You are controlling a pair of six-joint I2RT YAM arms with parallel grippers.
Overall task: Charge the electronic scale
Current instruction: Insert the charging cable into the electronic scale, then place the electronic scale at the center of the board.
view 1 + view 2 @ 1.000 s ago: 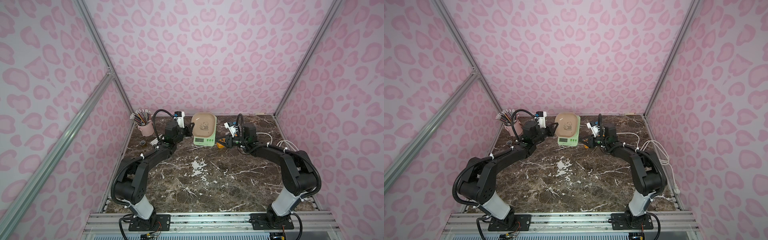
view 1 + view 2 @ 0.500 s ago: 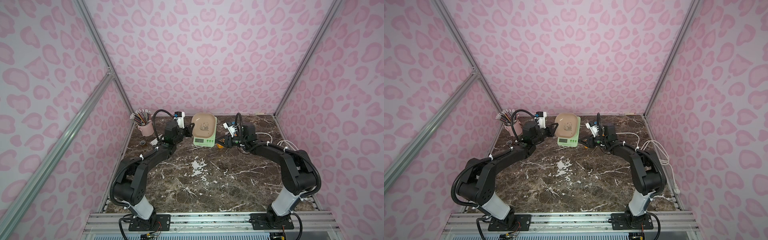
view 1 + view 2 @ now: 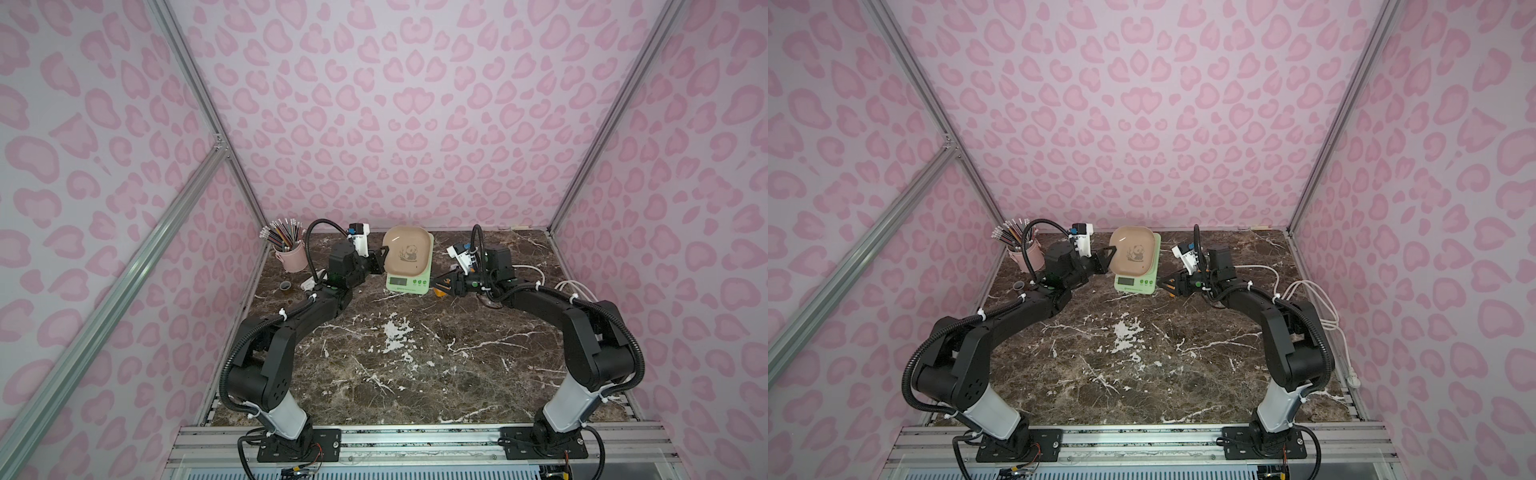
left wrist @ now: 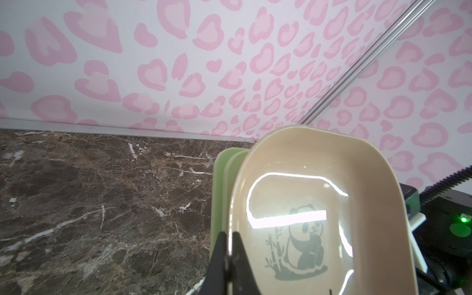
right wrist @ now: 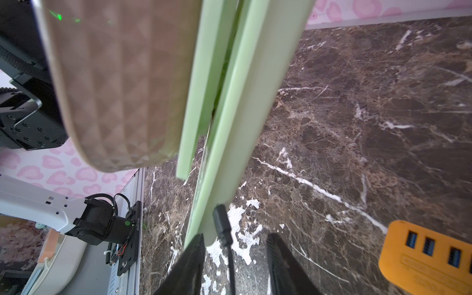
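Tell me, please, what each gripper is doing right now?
Left gripper: closed on the rim of the scale's bowl.
Right gripper: open, jaws clear of the cable.

Setting: robot test cell, laboratory type.
Evidence: pink heart-spot wall panels (image 3: 411,124) on three sides, held in aluminium profile posts (image 3: 194,83); dark marble-pattern desk (image 3: 395,374); black left arm (image 3: 316,311) and right arm (image 3: 540,303) bolted to an aluminium base rail (image 3: 415,436).
Props: pink pencil cup (image 3: 291,259) outboard of the left end effector (image 4: 229,237); orange power strip (image 5: 426,258) just beside the right end effector (image 5: 236,240).
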